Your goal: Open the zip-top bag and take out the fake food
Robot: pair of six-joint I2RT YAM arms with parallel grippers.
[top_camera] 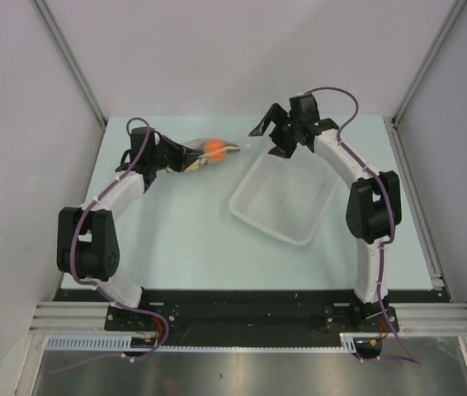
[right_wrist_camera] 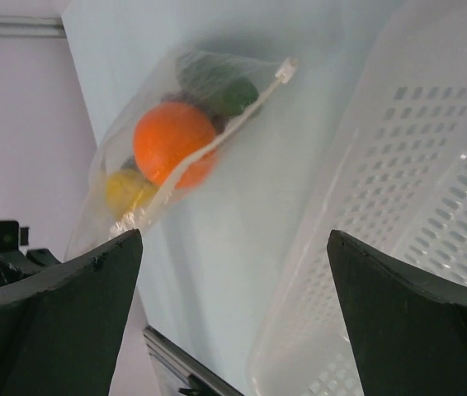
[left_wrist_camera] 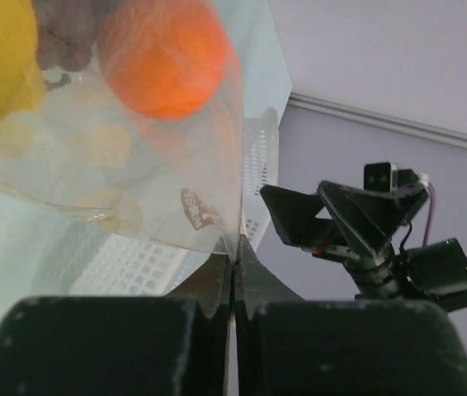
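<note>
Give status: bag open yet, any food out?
Done: left gripper is shut on the zip-top bag, at its edge. In hand: right gripper is open by the basket, facing the bag's zip. Left: the zip looks closed; orange ball, yellow fruit and green piece are inside, none out.

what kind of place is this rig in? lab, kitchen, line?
Looks like a lab test cell: bare panel walls in aluminium framing, two arms bolted to a rail, and props on the table: zip-top bag of fake food, white basket.
</note>
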